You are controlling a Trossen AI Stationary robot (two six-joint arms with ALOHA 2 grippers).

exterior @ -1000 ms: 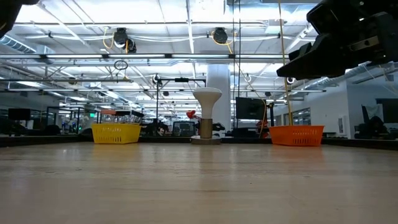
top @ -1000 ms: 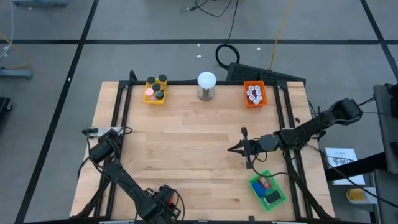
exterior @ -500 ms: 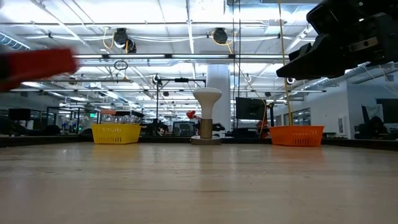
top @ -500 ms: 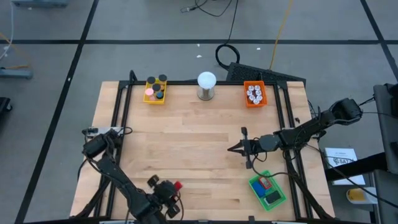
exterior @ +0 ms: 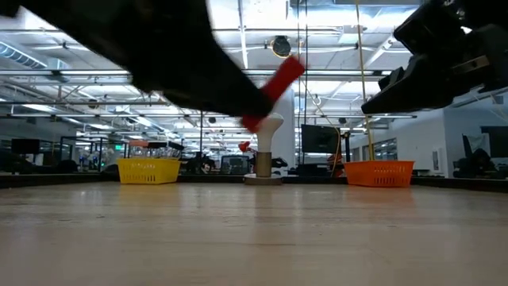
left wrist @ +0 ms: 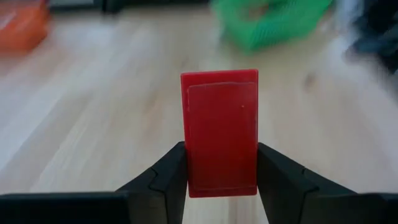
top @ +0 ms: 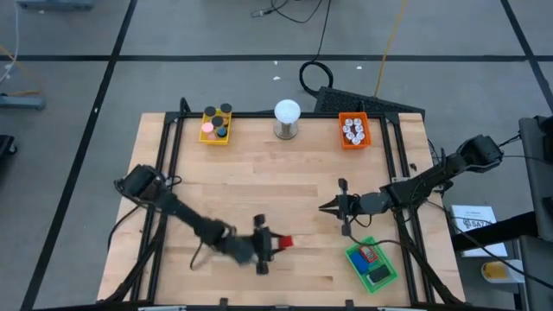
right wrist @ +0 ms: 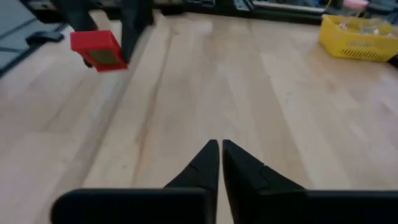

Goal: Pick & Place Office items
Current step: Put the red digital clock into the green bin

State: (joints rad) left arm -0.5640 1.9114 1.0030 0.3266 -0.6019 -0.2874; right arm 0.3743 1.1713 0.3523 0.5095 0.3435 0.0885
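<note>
A red flat block sits between the fingers of my left gripper, above the table's near middle. It also shows as a red block in the high view, tilted in the low view, and in the right wrist view. My right gripper hovers shut over the table's right half, fingertips together, holding nothing. A green tray at the near right holds a red and a blue block. My left gripper pinches the red block between its two fingers, which press on the two long edges near the end toward the wrist. The fingers come from the table's left, slanting slightly down. The block's free end sticks out past the fingertips. It is lifted clear of the table.
A yellow tray with round pieces stands at the far left. An orange tray with whitish bits stands at the far right. Between them is a white ball on a metal base. Bare wood lies in the middle.
My left gripper has swung from the table's near edge toward the right edge and the green tray, a little away from the near edge, rolling its wrist. The red block has travelled with it, clear of the table. My right gripper has stayed in place.
</note>
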